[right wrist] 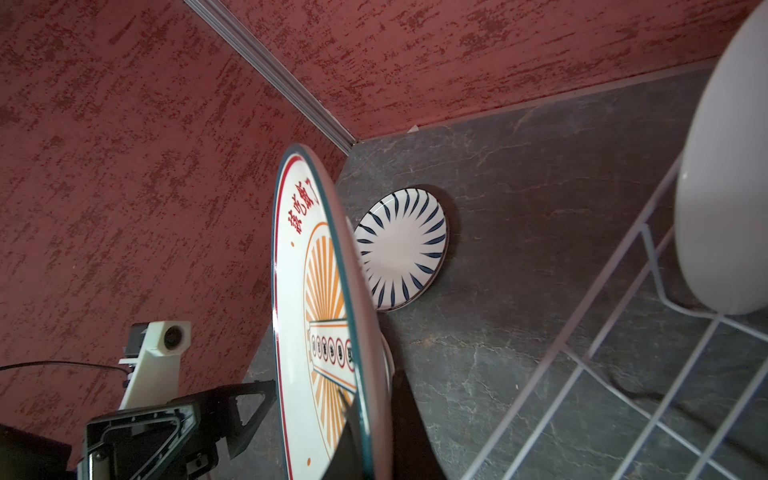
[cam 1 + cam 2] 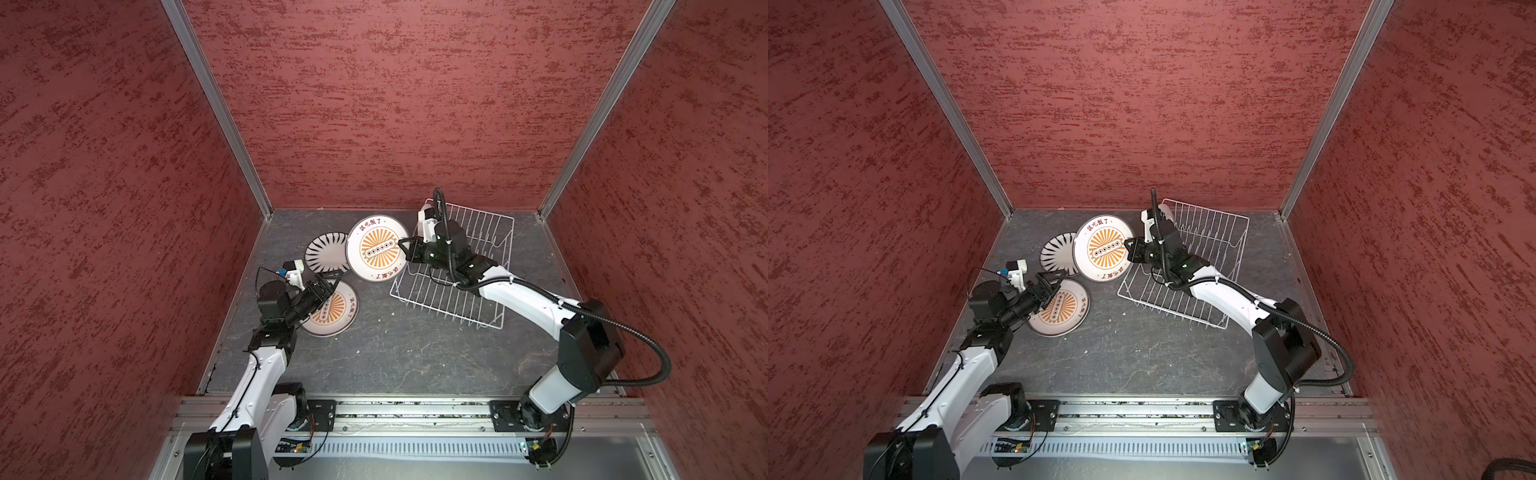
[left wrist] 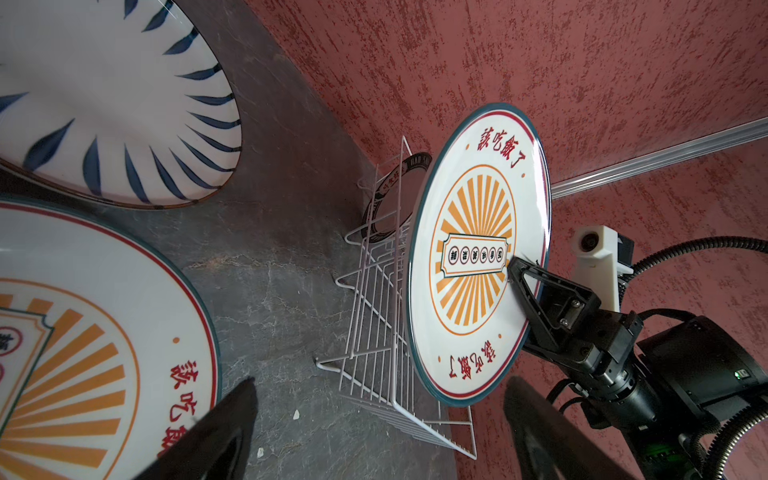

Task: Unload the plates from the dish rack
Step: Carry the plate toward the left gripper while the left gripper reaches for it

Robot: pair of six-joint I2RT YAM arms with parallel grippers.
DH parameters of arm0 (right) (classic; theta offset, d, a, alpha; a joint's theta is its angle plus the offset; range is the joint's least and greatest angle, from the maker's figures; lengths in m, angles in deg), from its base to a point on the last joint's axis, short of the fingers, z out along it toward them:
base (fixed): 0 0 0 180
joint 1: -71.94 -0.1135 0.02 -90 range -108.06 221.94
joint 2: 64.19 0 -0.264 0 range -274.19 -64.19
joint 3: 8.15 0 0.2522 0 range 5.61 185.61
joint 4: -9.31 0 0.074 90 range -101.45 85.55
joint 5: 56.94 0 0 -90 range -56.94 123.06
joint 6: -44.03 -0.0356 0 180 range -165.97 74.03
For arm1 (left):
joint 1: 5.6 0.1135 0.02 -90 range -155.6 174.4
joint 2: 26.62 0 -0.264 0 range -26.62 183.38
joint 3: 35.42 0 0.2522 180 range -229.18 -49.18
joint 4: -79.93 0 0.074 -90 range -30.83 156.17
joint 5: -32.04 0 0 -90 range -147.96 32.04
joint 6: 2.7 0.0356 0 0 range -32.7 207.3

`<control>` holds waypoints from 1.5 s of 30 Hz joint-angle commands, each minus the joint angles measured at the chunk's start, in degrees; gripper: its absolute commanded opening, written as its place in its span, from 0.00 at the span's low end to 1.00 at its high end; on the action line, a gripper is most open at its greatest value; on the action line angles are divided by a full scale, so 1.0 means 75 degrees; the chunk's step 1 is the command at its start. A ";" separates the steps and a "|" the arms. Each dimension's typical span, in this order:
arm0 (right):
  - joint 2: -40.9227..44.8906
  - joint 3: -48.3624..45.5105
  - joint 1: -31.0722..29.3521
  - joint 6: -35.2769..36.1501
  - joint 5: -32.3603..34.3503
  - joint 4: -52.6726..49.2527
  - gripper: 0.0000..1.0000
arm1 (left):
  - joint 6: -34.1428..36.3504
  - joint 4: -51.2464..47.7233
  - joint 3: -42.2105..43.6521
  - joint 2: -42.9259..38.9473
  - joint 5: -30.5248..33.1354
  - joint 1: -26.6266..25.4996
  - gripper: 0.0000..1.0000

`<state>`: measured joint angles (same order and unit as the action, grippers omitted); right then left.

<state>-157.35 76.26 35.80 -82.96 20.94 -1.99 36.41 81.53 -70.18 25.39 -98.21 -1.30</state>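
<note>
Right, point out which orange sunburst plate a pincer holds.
The sunburst plate by the dish rack: the right pincer grips its rim, holding it tilted off the table. The other sunburst plate lies flat near the open left pincer.

L claw (image 2: pixel 337 281) spread wide, R claw (image 2: pixel 403 245) pinched tight

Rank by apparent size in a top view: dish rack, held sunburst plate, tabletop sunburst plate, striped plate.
1. dish rack
2. held sunburst plate, off the table and nearer the camera, so unsure over the next
3. tabletop sunburst plate, partly hidden
4. striped plate, partly hidden
</note>
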 commanded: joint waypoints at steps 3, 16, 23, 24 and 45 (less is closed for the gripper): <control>0.0311 -0.0269 0.0037 -0.0386 -0.0545 0.0740 0.00 | -0.0081 0.0764 -0.0057 0.0248 -0.0241 -0.0188 0.91; 0.0304 -0.0420 0.0037 -0.0681 -0.1313 0.0900 0.00 | 0.0094 0.0771 -0.0202 0.0308 -0.0223 -0.0360 0.84; 0.0286 -0.0639 0.0037 -0.0749 -0.1843 0.1261 0.00 | -0.0176 0.1309 -0.0085 0.0402 -0.0313 -0.0362 0.67; 0.0293 -0.0666 0.0032 -0.0769 -0.1892 0.1311 0.00 | -0.0229 0.1406 -0.0068 0.0431 -0.0339 -0.0361 0.66; 0.0087 -0.0684 0.0037 -0.1000 -0.2591 0.1719 0.00 | -0.0446 0.1913 0.0033 0.0461 -0.0481 -0.0394 0.14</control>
<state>-157.20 71.04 35.80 -89.06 3.81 5.66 32.74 94.73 -70.42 29.32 -101.27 -4.06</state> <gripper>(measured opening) 0.089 0.153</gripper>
